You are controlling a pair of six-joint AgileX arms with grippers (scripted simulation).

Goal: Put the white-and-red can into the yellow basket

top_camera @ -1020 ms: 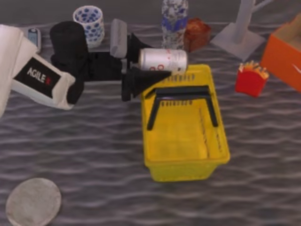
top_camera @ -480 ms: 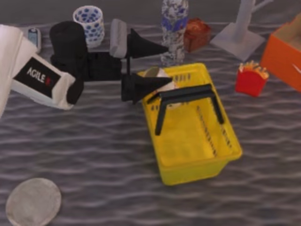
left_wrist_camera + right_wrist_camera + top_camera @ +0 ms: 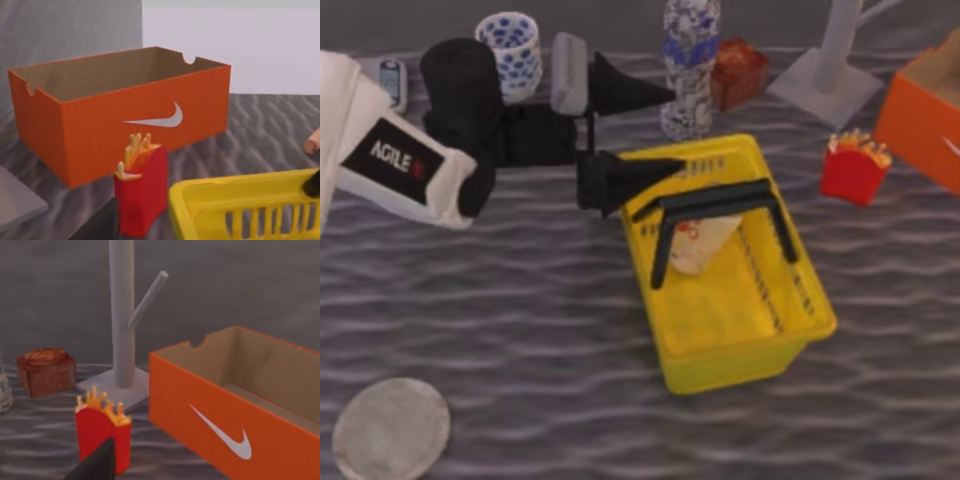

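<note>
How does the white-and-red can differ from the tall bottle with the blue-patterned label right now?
The white-and-red can lies tilted inside the yellow basket, under its black handle; the bottle stands upright on the table behind the basket. The can bears red markings, the bottle a blue pattern. The open left gripper holds neither.

1. "AGILE", with a further character too small to read, in white letters on a black panel on the white casing of the left arm (image 3: 395,160), at the far left of the worktop.
2. A white swoosh logo, with no lettering, on the long side of the open orange cardboard shoe box (image 3: 125,110), far right.
3. Red markings on the small white cylindrical can (image 3: 698,243) in the yellow basket cannot be read.
</note>
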